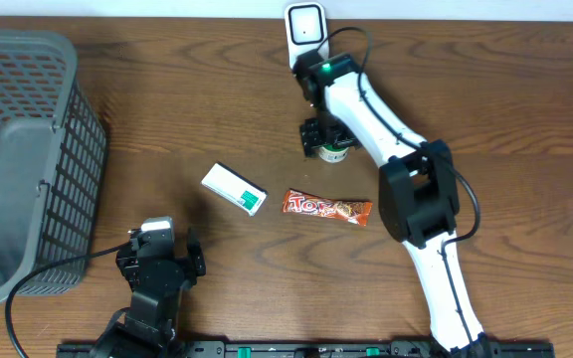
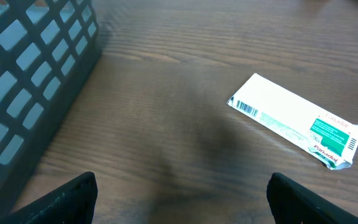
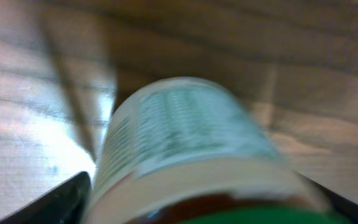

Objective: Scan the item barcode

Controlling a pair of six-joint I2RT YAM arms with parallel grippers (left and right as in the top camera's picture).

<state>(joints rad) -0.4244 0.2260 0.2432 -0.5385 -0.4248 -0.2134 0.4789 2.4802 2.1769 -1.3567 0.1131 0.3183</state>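
One white jar with green lid [image 3: 185, 143] sits between the fingers of the right gripper [image 3: 210, 199], grip unclear. The left gripper [image 2: 182, 199] is spread. One white-green cardboard box [image 2: 294, 121], one orange candy bar [image 1: 327, 208].

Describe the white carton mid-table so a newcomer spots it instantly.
Start at the grey mesh basket on the left of the table. Right of it, near mid-table, two items lie close together. The white carton is the one nearer the basket; unlike the orange candy bar beside it, it is white with a green end and a barcode.
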